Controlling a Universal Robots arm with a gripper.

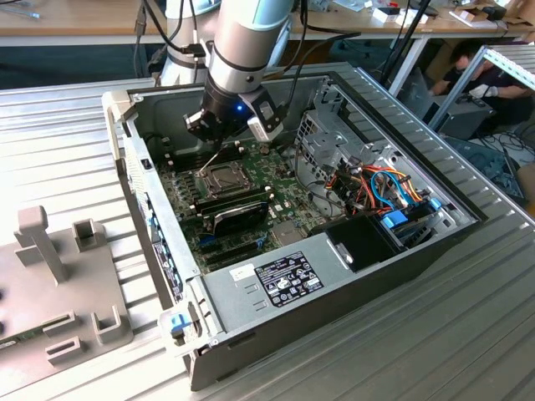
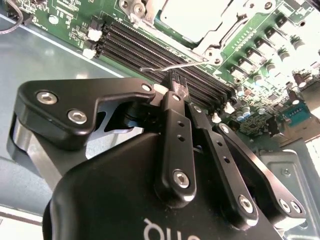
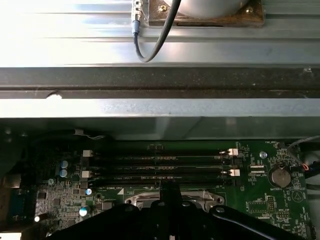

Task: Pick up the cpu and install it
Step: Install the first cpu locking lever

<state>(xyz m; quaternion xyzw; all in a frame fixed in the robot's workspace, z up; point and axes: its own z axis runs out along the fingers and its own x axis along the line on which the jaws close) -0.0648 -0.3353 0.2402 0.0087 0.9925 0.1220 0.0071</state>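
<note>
Metal computer case [image 1: 351, 301]: lay open on its side on the ribbed tabletop [image 1: 67, 134], its inside facing up.
Case contents: a green motherboard [image 1: 251, 213] filled the left and middle of the case in the exterior view. A perforated drive cage [image 1: 322, 154] stood at the exterior view's right, with orange and blue cables [image 1: 380, 188] beside it. A grey power supply [image 1: 259, 280] with a label lay along the near wall.
Socket [image 1: 219, 177]: sat on the far part of the motherboard, with its shiny hinged frame [image 2: 222, 37] lying around the chip.
Cpu [image 2: 192, 17]: lay flat inside the socket with its dull silvery top up, ringed by the frame, apart from the claw.
Lever [image 2: 165, 67]: a thin wire rod stood raised at the socket's edge, over the memory slots [image 2: 150, 50].
Claw [image 2: 175, 87]: hung inside the case over the memory slots, near the socket, and showed in the exterior view [image 1: 219, 142] and the first wrist view [image 3: 170, 189] too. Its fingers [image 2: 172, 125] were pressed together at the tips, just beside the lever. I could not tell whether the tips touched the lever.
Memory slots: four long black slots lay side by side, all of them bare, with white latches [image 3: 231, 151] at the ends.
Coin battery [image 3: 280, 176]: sat in its round holder on the board, near the slots.
Grey fixture [image 1: 58, 284]: lay on the tabletop at the exterior view's left, well apart from the case, with several small upright holders on it.
</note>
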